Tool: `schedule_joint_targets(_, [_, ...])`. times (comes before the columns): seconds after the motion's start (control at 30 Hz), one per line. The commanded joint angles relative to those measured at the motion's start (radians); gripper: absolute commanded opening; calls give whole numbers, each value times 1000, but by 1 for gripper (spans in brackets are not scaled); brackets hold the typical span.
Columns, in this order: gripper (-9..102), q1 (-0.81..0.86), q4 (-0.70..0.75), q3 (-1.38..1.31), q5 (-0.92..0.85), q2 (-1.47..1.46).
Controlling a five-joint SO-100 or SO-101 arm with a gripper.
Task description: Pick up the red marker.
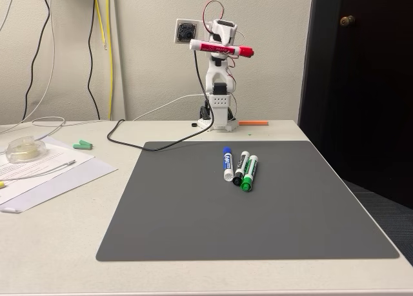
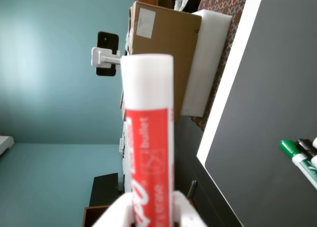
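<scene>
The red marker (image 1: 221,48), with a white barrel, red label and red cap, is held level high above the table at the back, well clear of the surface. My gripper (image 1: 223,46) is shut on it near its middle, on top of the folded white arm (image 1: 220,96). In the wrist view the red marker (image 2: 147,138) runs up the middle of the picture, and my gripper (image 2: 148,213) clamps it between white fingers (image 2: 117,214) at the bottom edge.
On the grey mat (image 1: 258,225) lie a blue marker (image 1: 227,163), a black marker (image 1: 241,167) and a green marker (image 1: 249,173) side by side. Papers (image 1: 45,173) and a tape dispenser (image 1: 24,149) sit at left. A black cable (image 1: 155,144) crosses the mat's back corner.
</scene>
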Motion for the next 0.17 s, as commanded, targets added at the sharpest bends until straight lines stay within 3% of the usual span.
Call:
schedule_joint_targets(0.0, [0,15,-18,-6,14,21])
schedule_joint_targets(0.13, [0,18,-21,-5,17,23])
